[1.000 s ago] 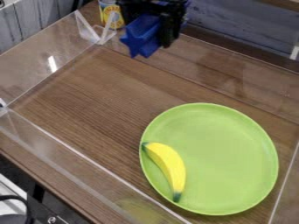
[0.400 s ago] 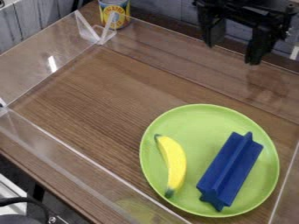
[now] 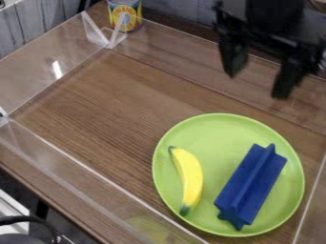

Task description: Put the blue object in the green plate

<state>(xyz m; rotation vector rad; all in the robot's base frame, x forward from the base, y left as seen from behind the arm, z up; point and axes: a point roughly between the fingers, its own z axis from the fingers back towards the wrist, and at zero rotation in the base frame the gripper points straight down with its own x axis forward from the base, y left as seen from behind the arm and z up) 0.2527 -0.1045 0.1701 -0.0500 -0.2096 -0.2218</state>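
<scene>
The blue object [image 3: 251,186], a long ridged royal-blue block, lies on the right half of the green plate [image 3: 227,135], slanting from upper right to lower left. A yellow banana [image 3: 188,178] lies on the plate's left side, beside the block and apart from it. My gripper [image 3: 262,76] hangs above the table behind the plate, open, its two dark fingers [image 3: 234,59] spread wide with nothing between them. It is blurred in this view.
A clear plastic wall [image 3: 51,67] rings the wooden table on the left and front. A yellow can [image 3: 124,13] stands outside the far left corner. Bare wood [image 3: 114,105] fills the left half.
Earlier the gripper held the blue block at the far left. Now the block lies on the plate and the open gripper has dropped slightly lower above it.
</scene>
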